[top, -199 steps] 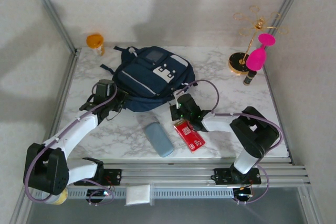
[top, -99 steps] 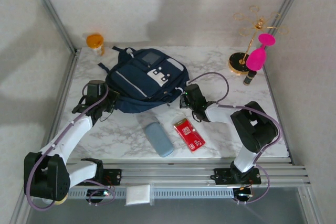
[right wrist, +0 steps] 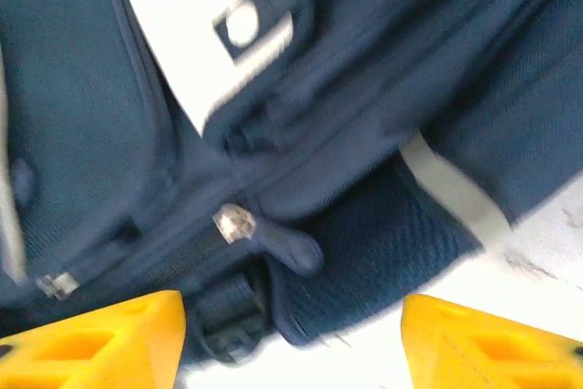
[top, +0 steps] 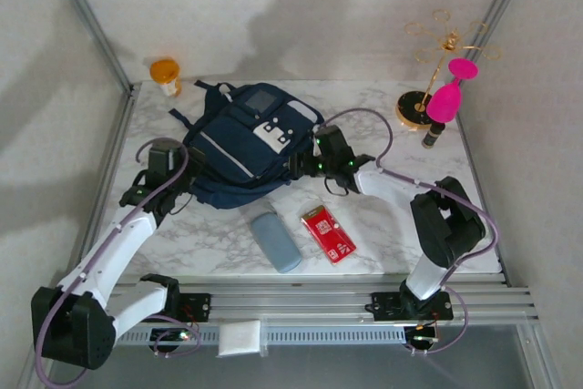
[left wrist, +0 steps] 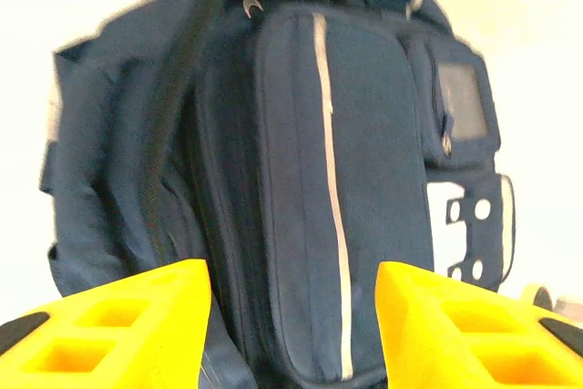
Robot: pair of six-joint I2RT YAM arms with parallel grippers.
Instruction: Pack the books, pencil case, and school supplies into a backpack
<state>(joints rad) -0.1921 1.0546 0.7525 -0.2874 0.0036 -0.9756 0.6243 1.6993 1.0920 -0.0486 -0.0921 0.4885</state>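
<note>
**Backpack (top: 250,138) flat on table (top: 401,234), jaws open both sides**

Backpack is laid at back-centre of the marble top, front pocket (left wrist: 337,189) up, pale stripe (left wrist: 330,207) seen along it. L gripper (top: 182,191) is set at its near-left edge. In the wrist view its yellow fingers (left wrist: 118,316) are held apart w/ the pocket just ahead, nothing clamped. R gripper (top: 303,165) is set at the backpack's right side, fingers (right wrist: 91,339) spread wide, a zip pull (right wrist: 232,222) seen ahead, nothing gripped. Pencil case (top: 276,241) & red packet (top: 328,234) are seen side by side nearer the front edge, apart from the backpack.
</note>
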